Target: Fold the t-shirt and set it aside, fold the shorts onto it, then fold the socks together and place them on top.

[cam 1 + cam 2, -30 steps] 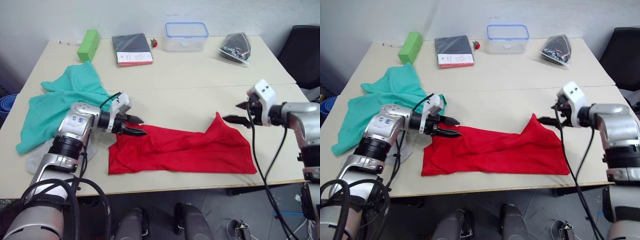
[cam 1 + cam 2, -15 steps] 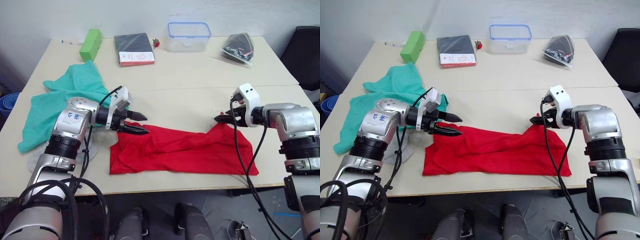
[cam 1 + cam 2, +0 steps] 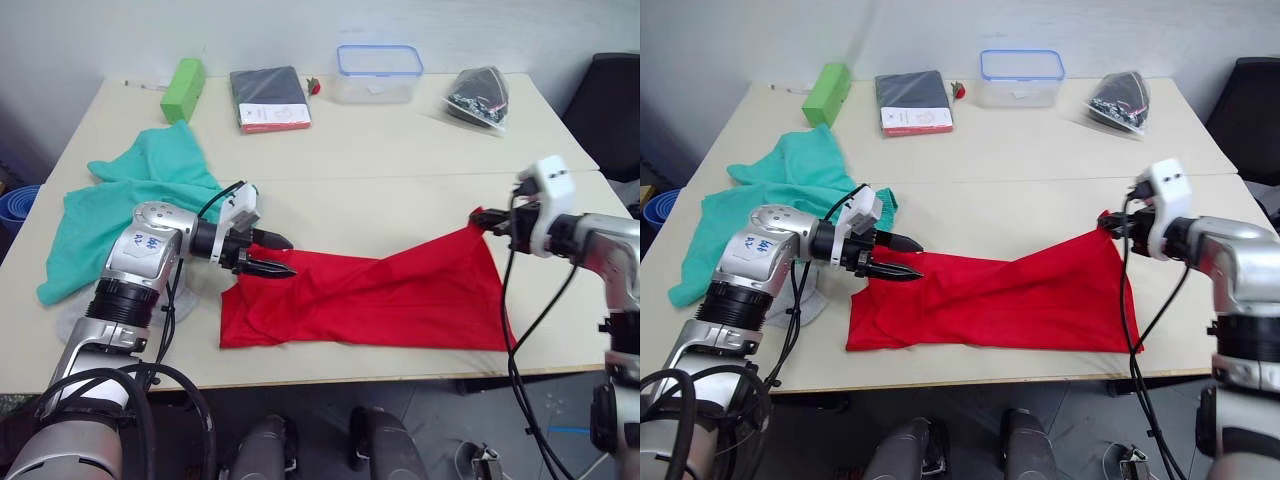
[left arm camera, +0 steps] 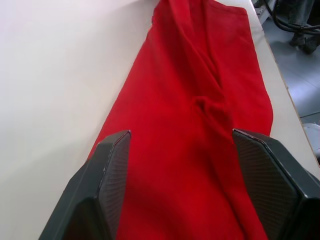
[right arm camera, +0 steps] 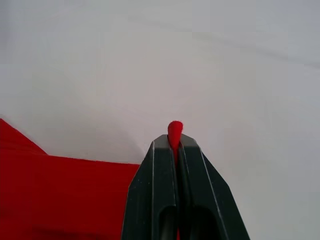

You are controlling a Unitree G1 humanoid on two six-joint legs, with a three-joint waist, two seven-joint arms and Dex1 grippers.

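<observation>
t-shirt (image 3: 370, 300): lies along table's (image 3: 400, 160) front edge, right corner lifted.
right end effector (image 3: 492, 222): pinching that red corner.
left end effector (image 3: 272, 256): spread over left end.
handling: light, limp, likely sags; grip corners or hems.

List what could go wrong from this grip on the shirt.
1. The right gripper pinches only a small tip of the shirt; further pulling may slip it free.
2. The left gripper is open over the shirt's other end, so that end is unheld and may drag.
3. The shorts lie close beside the left arm and could snag.
</observation>
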